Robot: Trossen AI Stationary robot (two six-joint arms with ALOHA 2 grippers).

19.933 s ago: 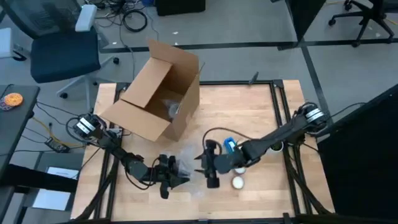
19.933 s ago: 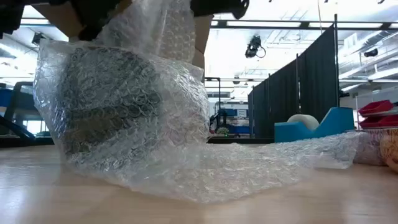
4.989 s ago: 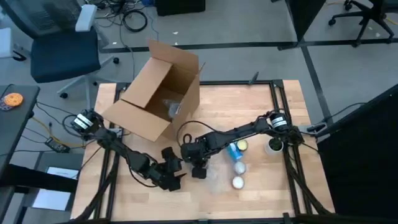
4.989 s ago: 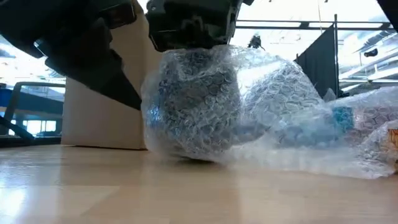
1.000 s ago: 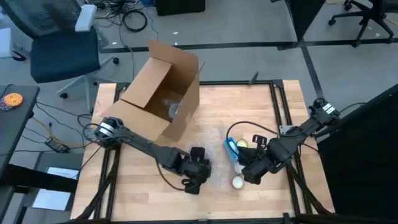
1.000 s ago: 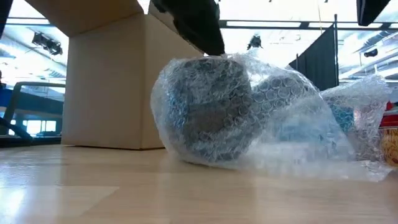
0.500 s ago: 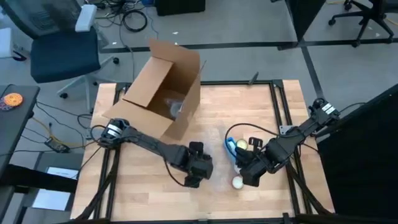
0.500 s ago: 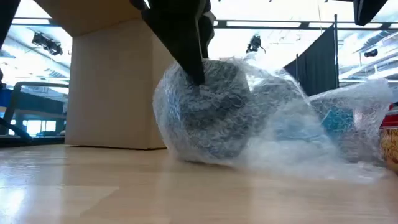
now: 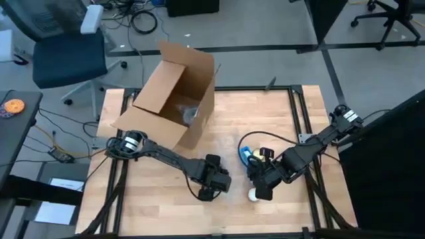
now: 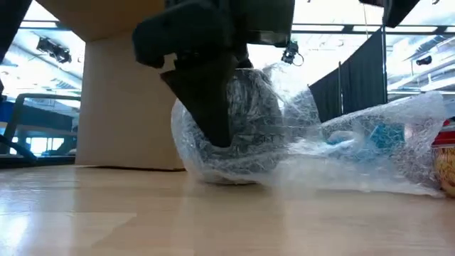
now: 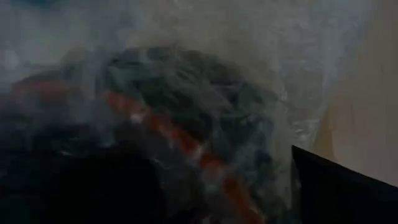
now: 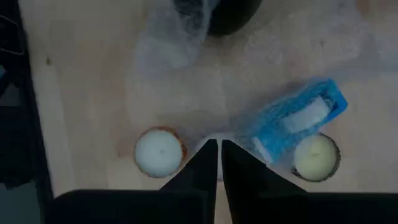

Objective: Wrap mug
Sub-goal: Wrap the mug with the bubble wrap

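Left end effector (image 9: 214, 180) presses onto the bubble-wrapped mug (image 10: 238, 128); can't tell its finger state. Right end effector (image 12: 219, 152) has its fingers pinched together above the bubble wrap (image 10: 384, 153) tail. The wrap looks slippery and springy and the mug breakable, so I'd grip the bundle's body.

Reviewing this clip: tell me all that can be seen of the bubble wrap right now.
The bubble wrap is a clear, bubbled plastic sheet, crumpled around a dark mug on the wooden table. A loose tail trails from the bundle, draped over the blue tape dispenser. The left gripper presses against the wrapped bundle; the right gripper hovers above the tail, fingers nearly closed.
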